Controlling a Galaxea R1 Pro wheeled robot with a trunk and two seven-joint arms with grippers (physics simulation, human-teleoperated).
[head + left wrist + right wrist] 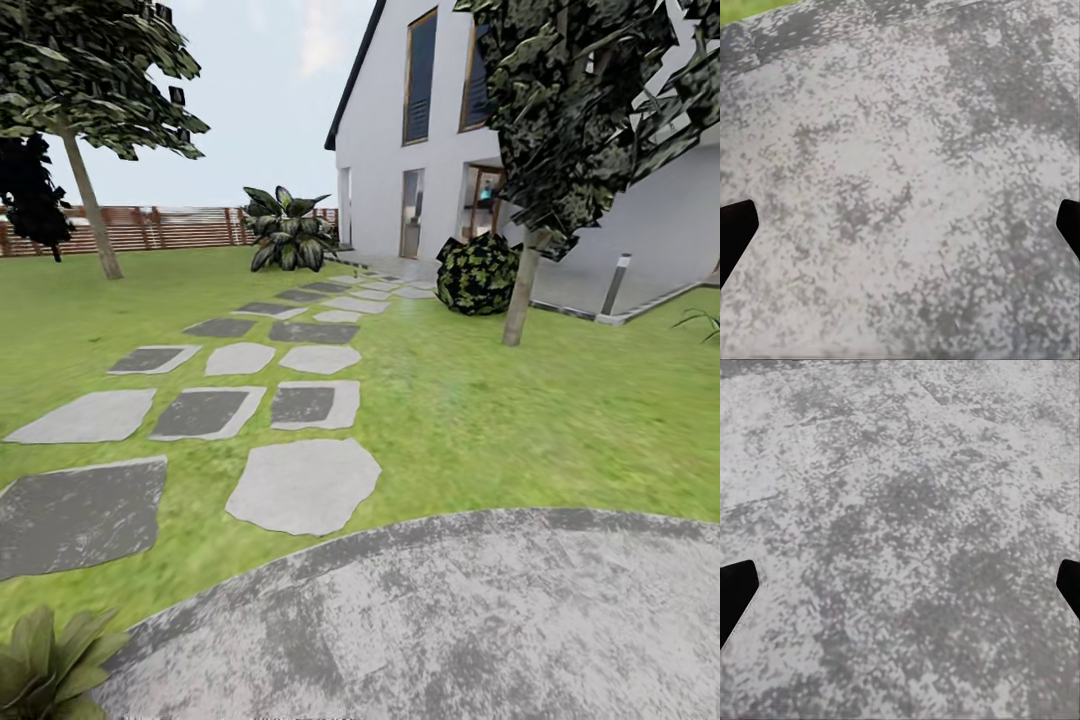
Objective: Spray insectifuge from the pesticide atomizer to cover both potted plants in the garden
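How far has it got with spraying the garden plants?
Barely started, it seems. Nothing looks done yet: the left claw and right claw are both open and empty over the grey paved round. One low leafy plant sits at the paving's edge by the lawn. Finding and picking up the spray bottle, then spraying both plants, is all left.
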